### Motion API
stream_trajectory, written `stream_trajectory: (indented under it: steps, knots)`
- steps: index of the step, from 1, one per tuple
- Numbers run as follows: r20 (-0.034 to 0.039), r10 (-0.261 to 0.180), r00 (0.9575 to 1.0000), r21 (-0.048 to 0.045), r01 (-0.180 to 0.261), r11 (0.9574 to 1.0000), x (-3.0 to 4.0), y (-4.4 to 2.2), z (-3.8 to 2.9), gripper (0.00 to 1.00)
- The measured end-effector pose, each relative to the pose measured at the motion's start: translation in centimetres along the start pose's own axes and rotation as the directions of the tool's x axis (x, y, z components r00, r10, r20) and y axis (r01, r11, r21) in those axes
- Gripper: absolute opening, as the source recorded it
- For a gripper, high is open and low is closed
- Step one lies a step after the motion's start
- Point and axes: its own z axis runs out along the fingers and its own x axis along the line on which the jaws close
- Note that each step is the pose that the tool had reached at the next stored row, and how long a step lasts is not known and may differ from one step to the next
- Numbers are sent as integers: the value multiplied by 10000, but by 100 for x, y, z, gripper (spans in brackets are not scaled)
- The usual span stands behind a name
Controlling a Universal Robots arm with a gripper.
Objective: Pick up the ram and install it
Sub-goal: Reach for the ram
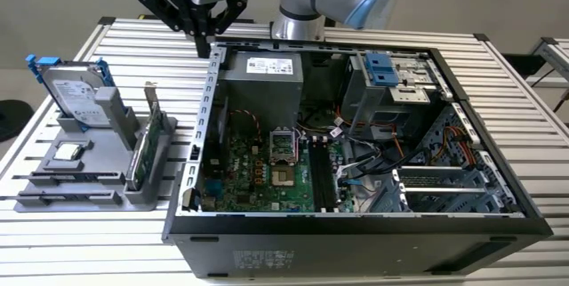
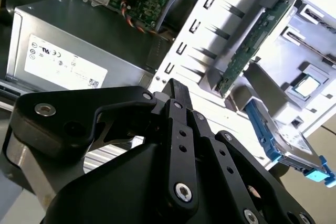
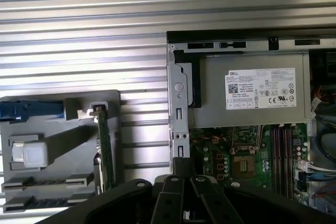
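Observation:
My gripper (image 1: 205, 45) hangs just over the side wall of the open computer case (image 1: 206, 133), at its rear corner on the exterior view's left. Its black fingers (image 2: 176, 92) are pressed together with nothing between them. The ram (image 1: 71, 177) appears as a dark narrow stick lying in a front slot of the grey holder (image 1: 98, 201), far from the gripper; the first wrist view shows the ram (image 3: 47, 183) too. Dark memory slots (image 1: 322, 174) run along the green motherboard (image 1: 253, 179) inside the case.
On the holder also stand a silver hard drive (image 1: 76, 96) with blue rails, a green expansion card (image 1: 145, 143) with a metal bracket, and a processor (image 1: 69, 153). Inside the case sit a grey power supply (image 1: 262, 89), a drive cage (image 1: 391, 76) and loose cables (image 1: 374, 146).

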Motion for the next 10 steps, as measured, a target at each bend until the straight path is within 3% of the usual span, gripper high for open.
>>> stream_trajectory:
  steps: [10]
  knots:
    - [0, 0, 10000, 0, 0, 10000, 105, -7, -2, 0]
